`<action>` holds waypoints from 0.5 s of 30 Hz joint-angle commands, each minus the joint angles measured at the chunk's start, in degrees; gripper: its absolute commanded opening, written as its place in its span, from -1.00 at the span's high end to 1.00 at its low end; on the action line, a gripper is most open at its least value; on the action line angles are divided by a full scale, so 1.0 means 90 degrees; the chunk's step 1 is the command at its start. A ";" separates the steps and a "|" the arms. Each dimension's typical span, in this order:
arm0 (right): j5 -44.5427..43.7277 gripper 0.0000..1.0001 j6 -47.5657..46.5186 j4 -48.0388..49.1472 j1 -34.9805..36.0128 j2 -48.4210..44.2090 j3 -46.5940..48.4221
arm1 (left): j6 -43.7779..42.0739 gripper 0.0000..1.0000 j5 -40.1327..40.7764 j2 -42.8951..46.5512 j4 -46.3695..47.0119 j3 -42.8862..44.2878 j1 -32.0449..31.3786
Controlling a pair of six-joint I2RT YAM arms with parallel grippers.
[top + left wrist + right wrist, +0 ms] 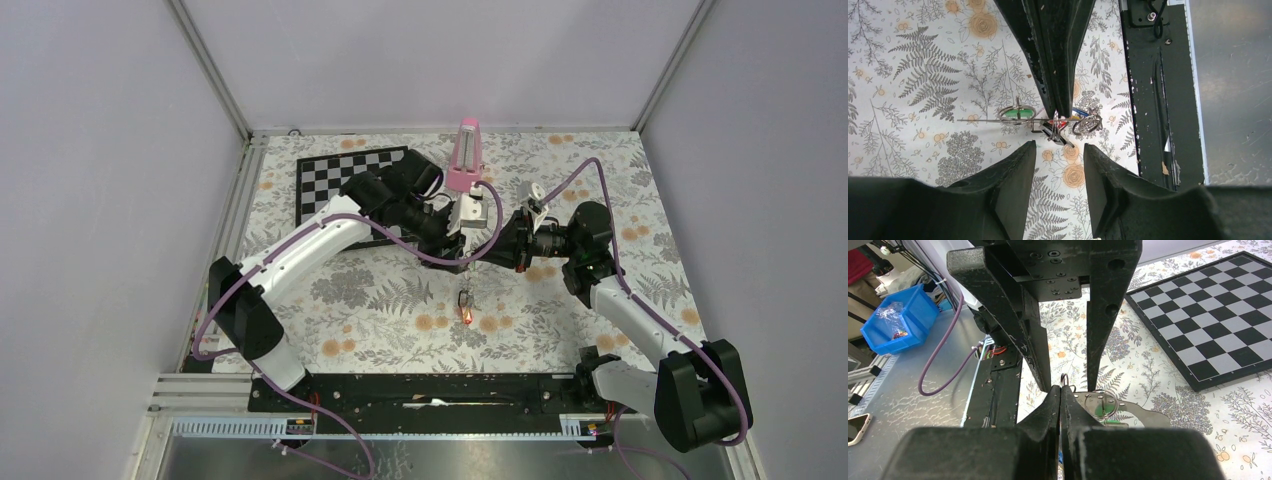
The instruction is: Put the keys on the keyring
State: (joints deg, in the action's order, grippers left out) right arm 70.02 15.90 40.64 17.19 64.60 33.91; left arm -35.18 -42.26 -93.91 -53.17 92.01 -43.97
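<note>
**Ring pinched on one side, other tool open and waiting**

The left tool (pixel 1059 148) has its jaws apart w/ nothing betw. them. It faces the right tool tip to tip, and the key cluster sits just past its fingertips. It is prob. parked there so that it can close on a key or the keyring w/o a long reach.

Betw. the tools, the keyring (pixel 983 120) shows edge-on as a thin metal plate running off to one side of the right tool's tip. The keys (pixel 1070 122) bunch right at that tip, red + blue tags peeking out. A green-tagged key (pixel 1018 114) sits further along the plate. Whether each key is threaded on or only resting against the plate can't be told. The bunch looks lifted off the table (pixel 380 300), likely so that the keys hang free.

The right tool (pixel 1061 389) is closed tight, its tips apparently pinching the plate. It prob. serves as the anchor, so the stiff plate doesn't move away while the other side works.
</note>
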 commanded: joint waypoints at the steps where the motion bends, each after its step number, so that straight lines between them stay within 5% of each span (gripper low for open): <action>1: 0.0003 1.00 0.0028 0.0409 -0.0035 -0.0110 0.0233 | 0.0183 0.09 -0.0466 0.0041 0.0538 -0.0111 0.0022; 15: -0.0006 1.00 -0.0110 0.0260 -0.0064 -0.0143 0.0223 | 0.0368 0.57 -0.0538 -0.0175 0.0589 -0.0151 0.0028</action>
State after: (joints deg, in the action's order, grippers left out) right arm 70.00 15.68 40.60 17.10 64.60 33.91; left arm -32.29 -44.91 -95.31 -49.98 90.45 -43.97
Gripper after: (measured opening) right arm 0.018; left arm 0.254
